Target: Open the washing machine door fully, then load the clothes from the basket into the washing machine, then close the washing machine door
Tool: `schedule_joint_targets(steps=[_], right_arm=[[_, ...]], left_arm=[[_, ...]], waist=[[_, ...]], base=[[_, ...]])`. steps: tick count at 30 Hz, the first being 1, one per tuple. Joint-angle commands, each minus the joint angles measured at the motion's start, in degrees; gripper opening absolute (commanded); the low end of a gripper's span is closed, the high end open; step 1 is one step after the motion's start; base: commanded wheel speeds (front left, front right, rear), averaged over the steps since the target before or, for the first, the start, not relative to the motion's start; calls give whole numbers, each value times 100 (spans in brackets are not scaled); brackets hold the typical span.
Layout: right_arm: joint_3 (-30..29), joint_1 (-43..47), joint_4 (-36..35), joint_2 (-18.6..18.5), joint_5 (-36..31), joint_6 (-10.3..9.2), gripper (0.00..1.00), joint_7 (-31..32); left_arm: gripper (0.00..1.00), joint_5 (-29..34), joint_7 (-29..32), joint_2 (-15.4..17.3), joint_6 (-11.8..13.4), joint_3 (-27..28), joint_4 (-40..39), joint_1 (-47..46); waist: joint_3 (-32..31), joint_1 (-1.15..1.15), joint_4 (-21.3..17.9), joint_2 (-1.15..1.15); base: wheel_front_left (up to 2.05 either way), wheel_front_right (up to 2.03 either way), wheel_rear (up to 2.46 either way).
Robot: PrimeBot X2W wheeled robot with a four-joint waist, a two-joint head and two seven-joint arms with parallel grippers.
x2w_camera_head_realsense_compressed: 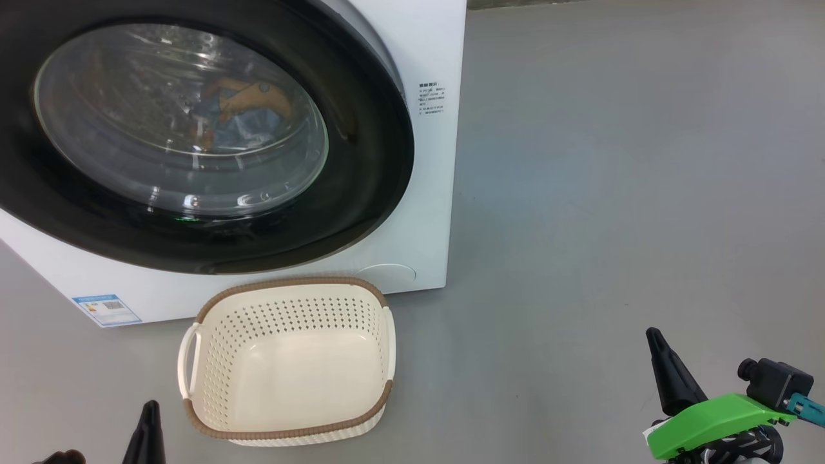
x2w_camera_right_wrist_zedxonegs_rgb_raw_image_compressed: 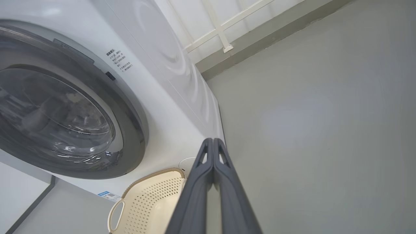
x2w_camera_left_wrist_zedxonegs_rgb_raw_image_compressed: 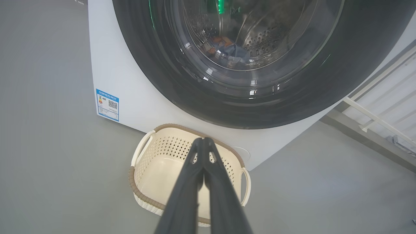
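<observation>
Past both our jaws, pressed together: blue label (x2w_camera_left_wrist_zedxonegs_rgb_raw_image_compressed: 107,104), basket (x2w_camera_left_wrist_zedxonegs_rgb_raw_image_compressed: 156,182); the door (x2w_camera_left_wrist_zedxonegs_rgb_raw_image_compressed: 162,81) shut, clothes (x2w_camera_left_wrist_zedxonegs_rgb_raw_image_compressed: 227,52) behind its glass.

The washing machine (x2w_camera_head_realsense_compressed: 430,212) label (x2w_camera_head_realsense_compressed: 106,310) and notice (x2w_camera_head_realsense_compressed: 431,98) seem unreadable.

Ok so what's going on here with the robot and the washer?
Nothing is being handled right now. The clothes lie inside the drum, seen through the washing machine door, which looks shut. The basket sits empty on the floor in front of the washing machine. The left claw and the right claw are both closed on nothing, clear of the machine.
</observation>
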Motion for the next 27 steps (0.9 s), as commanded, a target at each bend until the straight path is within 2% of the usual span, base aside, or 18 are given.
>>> schedule_joint_targets(steps=[1, 27], right_arm=[[-21, -63, -169, -33, 188, -4, 0, 38], [-219, -36, -332, 110, 1687, -6, 0, 471]], left_arm=[[0, -191, 62, 73, -3, 92, -103, -210], [0, -1763, 500, 2, -5, 147, -96, -392]], waist=[[-7, -1, 6, 0], [-117, -1, 91, 0]], base=[[0, 0, 0], [0, 0, 0]])
